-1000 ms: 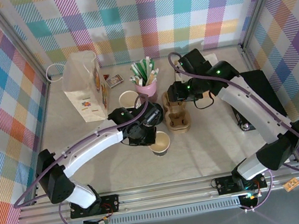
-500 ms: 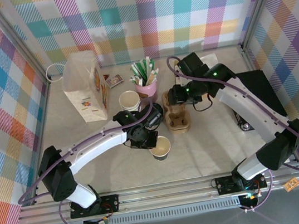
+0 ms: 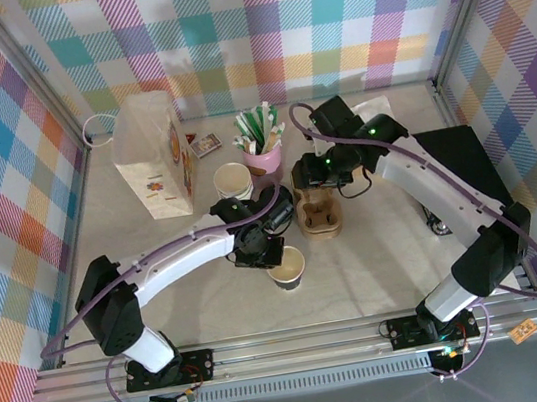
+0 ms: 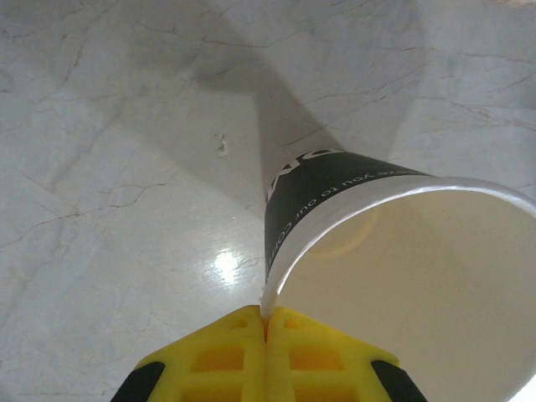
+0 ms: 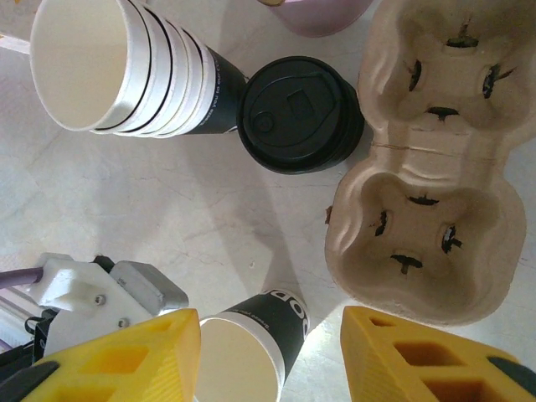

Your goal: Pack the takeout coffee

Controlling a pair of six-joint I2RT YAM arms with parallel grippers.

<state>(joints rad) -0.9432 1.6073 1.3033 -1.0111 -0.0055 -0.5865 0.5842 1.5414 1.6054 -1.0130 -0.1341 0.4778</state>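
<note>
Both arms shifted.
Right gripper (image 3: pixel 307 171) moved left, cup carrier (image 3: pixel 320 216) beside its fingers; left gripper (image 4: pixel 266 322) lowered its pinched lidless cup (image 3: pixel 287 270).

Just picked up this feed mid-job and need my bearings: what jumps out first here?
The left fingers are pinched shut on the rim of a lidless paper cup standing mid-table. Farther back, the right fingers stand open above the table, close by a black lid, a stack of empty cups and a pulp drink carrier.
</note>
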